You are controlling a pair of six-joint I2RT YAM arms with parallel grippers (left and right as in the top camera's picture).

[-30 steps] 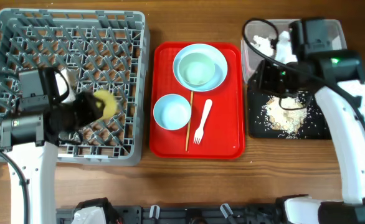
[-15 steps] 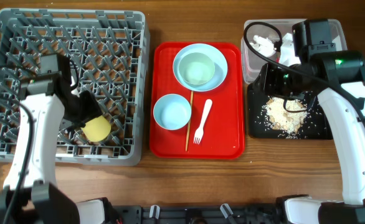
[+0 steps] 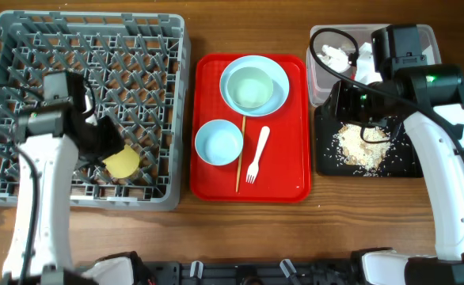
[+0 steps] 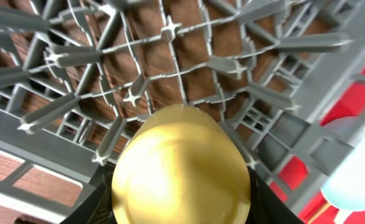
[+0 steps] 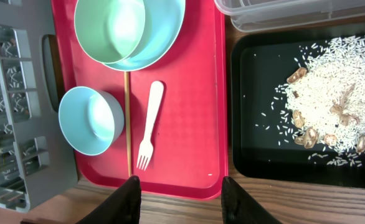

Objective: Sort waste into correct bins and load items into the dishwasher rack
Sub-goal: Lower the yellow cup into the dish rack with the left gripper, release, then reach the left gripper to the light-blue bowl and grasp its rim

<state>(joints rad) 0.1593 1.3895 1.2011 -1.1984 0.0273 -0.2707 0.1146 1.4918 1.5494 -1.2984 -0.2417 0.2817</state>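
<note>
The left gripper (image 3: 112, 152) pinches the small yellow plastic cup (image 4: 179, 168) inside the large square grey plastic rack (image 3: 26, 24), near the left edge of the tabletop (image 3: 240, 229). The right gripper (image 5: 181, 202) hangs spread near the right edge.

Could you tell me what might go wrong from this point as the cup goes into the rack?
1. The left tool grips the yellow cup just above the slanted pegs of the rack. If released here, it may catch a peg tip and topple instead of seating.
2. The right tool hangs open near the black tray of loose grains. A sweeping move might scatter them.
</note>
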